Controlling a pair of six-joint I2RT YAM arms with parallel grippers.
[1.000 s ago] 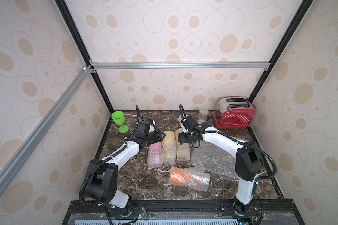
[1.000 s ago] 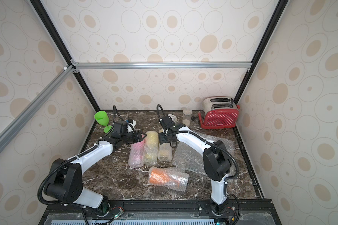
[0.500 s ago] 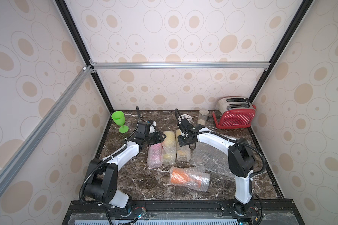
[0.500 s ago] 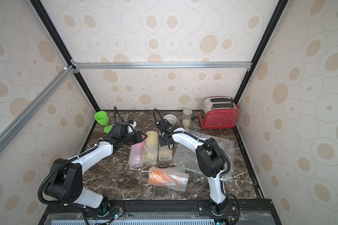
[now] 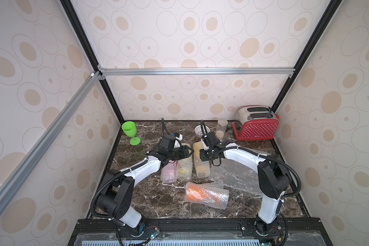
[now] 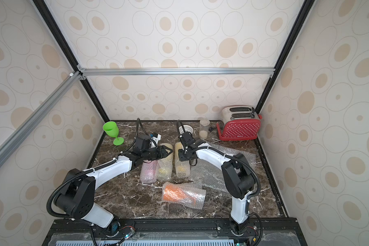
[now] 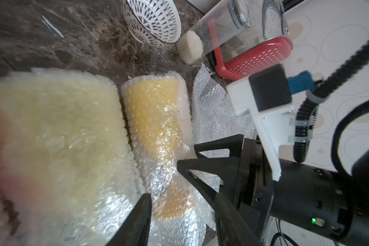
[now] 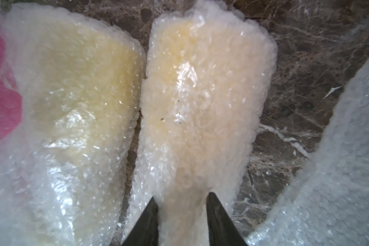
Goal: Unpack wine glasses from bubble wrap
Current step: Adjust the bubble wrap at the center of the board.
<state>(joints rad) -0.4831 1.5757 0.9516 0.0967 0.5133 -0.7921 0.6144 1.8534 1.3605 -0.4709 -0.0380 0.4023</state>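
Green goblet point(image 5: 128, 129), red white-dotted toaster point(image 5: 257, 128), brown marbled tabletop point(image 5: 158, 198)

Open marble point(image 5: 162, 201) beside orange tube point(image 5: 207, 194)

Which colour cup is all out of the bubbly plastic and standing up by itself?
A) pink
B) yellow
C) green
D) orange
C: the green glass stands bare and upright near a back corner of the table, while the other colours show only through bubble wrap.
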